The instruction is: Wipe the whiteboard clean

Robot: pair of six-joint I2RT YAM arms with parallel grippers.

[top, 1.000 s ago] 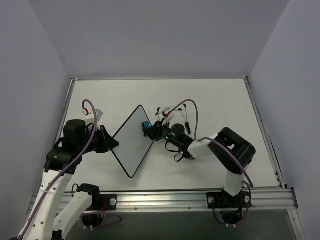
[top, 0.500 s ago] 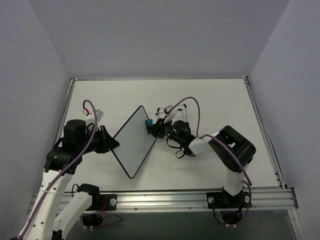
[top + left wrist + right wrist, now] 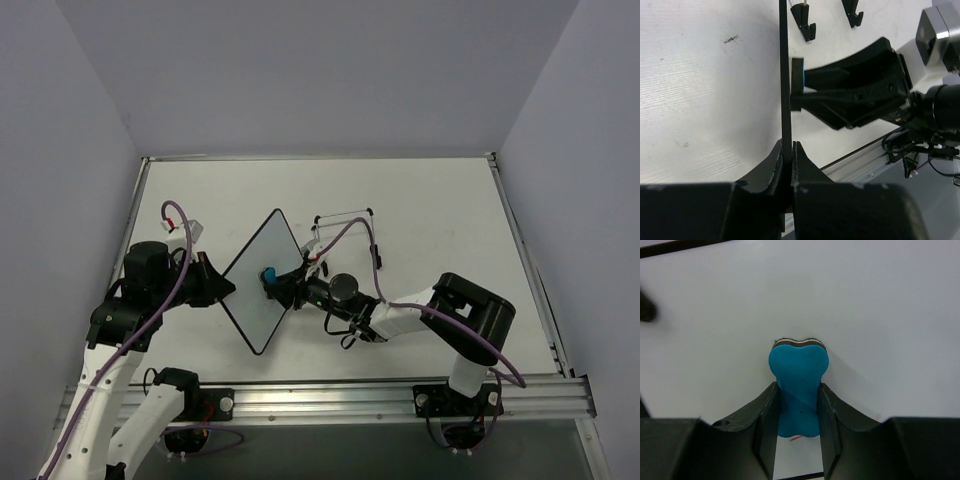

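Now, the whiteboard [image 3: 250, 300] sits as a diamond in the overhead view, just in front of the left arm, its long line running from the far corner to the near one. The left gripper [image 3: 218, 290] pinches the board's left corner. In the left wrist view the board shows edge-on as a thin black rim [image 3: 785, 75], with both jaws closed tight on it and no gap to spare.

Over on the board's other side, the right gripper [image 3: 283, 288] reaches in across the table [image 3: 440, 210], clamped narrowly around a blue eraser [image 3: 268, 272]. Its wrist camera shows the eraser [image 3: 799, 370] squeezed at its waist between the fingers [image 3: 771, 405], its felt end pressed against the white face [image 3: 875, 300].

That contact is what matters. The eraser sits near the middle of the board, and the face lies straight ahead of the right gripper. A tiny red streak [image 3: 795, 438] shows just below the eraser.

My read is that the right arm does the wiping while the left only braces, so strokes along the board's long line should cover what remains. Pushing too hard could lever the board out of that corner pinch.
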